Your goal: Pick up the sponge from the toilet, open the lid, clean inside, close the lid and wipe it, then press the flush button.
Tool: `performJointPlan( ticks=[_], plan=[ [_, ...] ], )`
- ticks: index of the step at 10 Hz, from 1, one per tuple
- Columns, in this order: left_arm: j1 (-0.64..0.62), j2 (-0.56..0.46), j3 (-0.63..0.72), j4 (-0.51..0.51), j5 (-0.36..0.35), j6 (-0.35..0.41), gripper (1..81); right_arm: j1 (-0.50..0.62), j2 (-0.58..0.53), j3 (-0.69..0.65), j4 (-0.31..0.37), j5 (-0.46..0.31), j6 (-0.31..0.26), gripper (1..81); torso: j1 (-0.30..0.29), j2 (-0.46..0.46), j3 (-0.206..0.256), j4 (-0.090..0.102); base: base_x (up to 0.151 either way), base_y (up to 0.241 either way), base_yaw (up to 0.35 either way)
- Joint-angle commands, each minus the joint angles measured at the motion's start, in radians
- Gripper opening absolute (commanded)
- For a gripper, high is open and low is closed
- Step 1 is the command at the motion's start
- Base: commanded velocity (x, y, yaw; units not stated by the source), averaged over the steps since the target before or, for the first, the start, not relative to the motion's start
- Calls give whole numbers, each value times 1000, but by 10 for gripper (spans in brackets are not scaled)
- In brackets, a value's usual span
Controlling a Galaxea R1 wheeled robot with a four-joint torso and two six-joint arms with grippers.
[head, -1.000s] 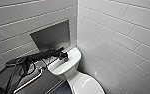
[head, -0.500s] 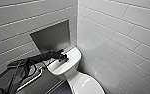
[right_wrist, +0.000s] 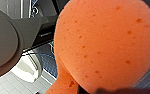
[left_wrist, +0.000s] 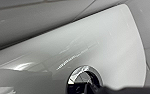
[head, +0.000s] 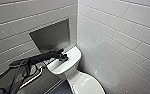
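Left end effector point(head: 63, 57) still at the toilet's point(head: 66, 66) flush button point(left_wrist: 84, 77), grip unclear, wall point(head: 21, 22) close behind; right end effector point(right_wrist: 101, 90) pinches the sponge point(right_wrist: 103, 42).

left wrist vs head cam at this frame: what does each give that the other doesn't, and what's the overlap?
Left wrist: the round chrome flush button, close up, set in the glossy tank top, with reflections streaking the surface around it.
Head: the left gripper over the tank, the closed lid below it, the steel wall panel behind, and the tiled walls meeting in a corner.
Shared: that same white tank top of the toilet.
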Motion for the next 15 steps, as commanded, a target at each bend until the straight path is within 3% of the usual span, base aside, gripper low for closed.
performJointPlan(
  ticks=[1, 7, 9, 13, 15],
  plan=[
    [-161, -26, -22, 40, 26, 23, 10, -19, -20, 16, -1, -67, 1, 10, 0, 0, 0, 0, 0, 0, 0],
    [-150, -49, 7, 57, 34, 23, 10, -21, -13, 6, 2, -67, 1, 10, 0, 0, 0, 0, 0, 0, 0],
    [-182, -74, 39, 46, 66, 21, 10, -22, -10, -2, 2, -65, 1, 10, 0, 0, 0, 0, 0, 0, 0],
    [-261, -201, 289, 25, 69, -40, 10, -22, -8, -4, -1, -65, 1, 10, 0, 0, 0, 0, 0, 0, 0],
    [-256, -328, 500, 23, 69, -48, 10, -21, 0, -14, -4, -65, 1, 10, 0, 0, -1, 0, 0, 0, 0]
  ],
)
